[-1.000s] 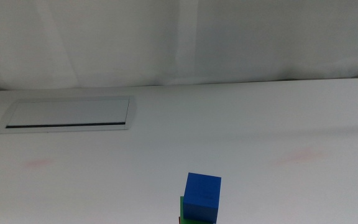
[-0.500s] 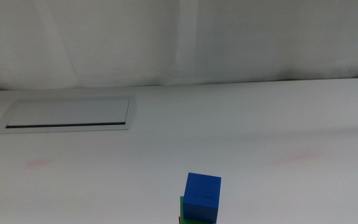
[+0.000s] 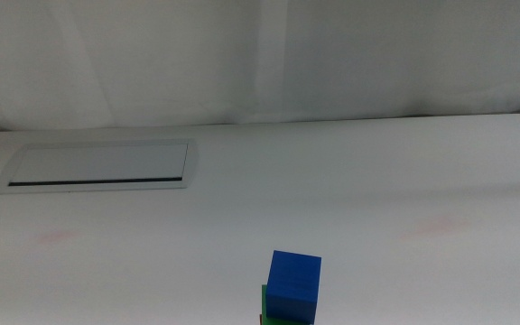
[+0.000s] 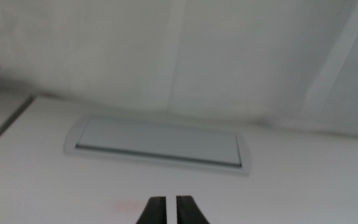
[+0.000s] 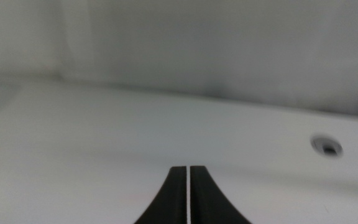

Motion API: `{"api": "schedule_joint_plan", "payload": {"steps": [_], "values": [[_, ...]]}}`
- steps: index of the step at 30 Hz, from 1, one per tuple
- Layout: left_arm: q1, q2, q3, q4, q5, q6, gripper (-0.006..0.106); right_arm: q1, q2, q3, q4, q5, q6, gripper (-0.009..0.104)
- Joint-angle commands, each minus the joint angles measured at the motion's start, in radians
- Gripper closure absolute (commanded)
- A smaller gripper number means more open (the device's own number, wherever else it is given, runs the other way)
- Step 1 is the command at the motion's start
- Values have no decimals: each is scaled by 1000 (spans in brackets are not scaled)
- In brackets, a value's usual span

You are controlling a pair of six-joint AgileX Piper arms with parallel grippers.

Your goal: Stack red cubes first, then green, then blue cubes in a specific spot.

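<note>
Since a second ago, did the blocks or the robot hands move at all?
Nothing visibly changed. The blue cube still sits on the green cube at the near edge of the table, neither arm has come into the middle view, and the cover plate is where it was. The left gripper and right gripper are shut now, holding nothing.

The picture's bottom edge cuts off the green cube (image 3: 264, 301) beneath the blue cube (image 3: 293, 285).
</note>
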Motion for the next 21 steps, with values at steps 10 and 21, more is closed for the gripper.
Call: {"api": "schedule_joint_plan", "payload": {"steps": [10,21], "values": [[-4,-2,208,-7,-276,16,103,-5,2,206,-16,-333,2,97],[-4,-2,391,-9,-480,16,103,-5,2,352,-16,-436,0,97]]}}
